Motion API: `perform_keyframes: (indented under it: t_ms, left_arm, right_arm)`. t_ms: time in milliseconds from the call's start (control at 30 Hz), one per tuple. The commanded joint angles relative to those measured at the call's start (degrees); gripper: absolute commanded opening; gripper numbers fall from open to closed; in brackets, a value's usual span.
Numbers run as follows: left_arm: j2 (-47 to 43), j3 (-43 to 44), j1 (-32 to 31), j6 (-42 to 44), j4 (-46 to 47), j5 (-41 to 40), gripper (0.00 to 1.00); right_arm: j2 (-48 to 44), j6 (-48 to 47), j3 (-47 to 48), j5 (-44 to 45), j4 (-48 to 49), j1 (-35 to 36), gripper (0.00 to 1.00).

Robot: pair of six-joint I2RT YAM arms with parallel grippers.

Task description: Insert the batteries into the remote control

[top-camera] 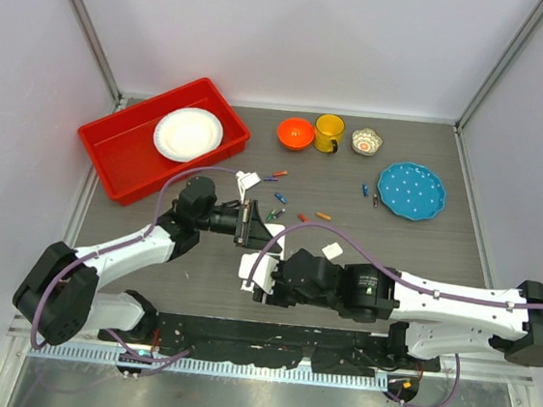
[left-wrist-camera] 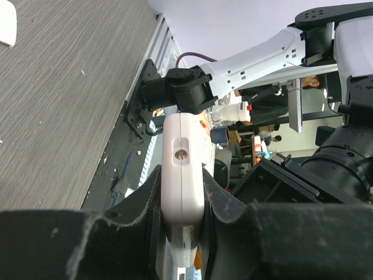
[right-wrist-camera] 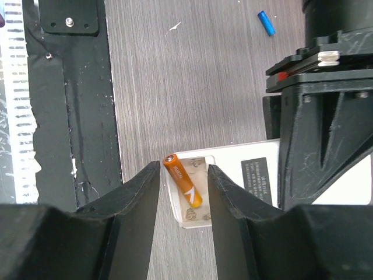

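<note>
Right up close, peering between the right gripper (right-wrist-camera: 182, 175) and its black fingers (right-wrist-camera: 140, 198): spread apart, clasping nothing, straddling an orange battery (right-wrist-camera: 183, 186) lying in the open bay of the remote control (right-wrist-camera: 245, 175). Reads as the insertion step, with the first cell dropped into its slot. Hard to say from this angle whether seated flat against both contacts; sits a touch slanted, one end up by the bay's corner.

Over to the left gripper (left-wrist-camera: 182, 181) now: clenched firmly on the remote, holding it edge-on with the bay turned toward the other arm. Seen from above, a meeting of both claws just beyond the arm bases, near the front middle of the table (top-camera: 422, 249).

Next up, by the look of it: nudge that cell down level, then reach farther out for one of the loose batteries (top-camera: 280, 197) scattered mid-table in blue, green, red and orange, some close by the remote as seen from above. Calls for a fine pinch on a tiny round thing prone to rolling, and the proper end matched to the proper contact.

As for the remote itself: small, white, plain-backed, with a dark label beside the bay and a small round fitting on its narrow side.
</note>
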Motion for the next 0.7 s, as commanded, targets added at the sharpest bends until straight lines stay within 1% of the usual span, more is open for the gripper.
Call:
perform_keyframes:
  t_ms: [0,167,467,567,667]
  left_arm:
    - [-0.18,1.88,-0.17,-0.22,1.47,1.43,0.00]
    - [-0.27,2.06,-0.26,-0.40,1.55,1.51,0.00]
    - [-0.62,1.79,-0.26,-0.40,1.64,1.60,0.00]
    - [-0.62,1.79,-0.26,-0.40,1.64,1.60,0.00]
    - [-0.71,1.79,-0.26,-0.40,1.82,1.60,0.00]
  right_arm:
    - [-2.30,-0.51,1.41,2.34,4.98,-0.02,0.44]
    - [-1.69,-0.86,1.23,2.17,5.87,-0.02,0.44]
    - [-0.55,-0.95,1.06,1.81,5.17,-0.02,0.40]
    - [-0.46,-0.60,0.97,1.46,4.56,-0.02,0.38]
    - [-0.28,-0.25,0.88,1.29,3.77,0.07,0.32]
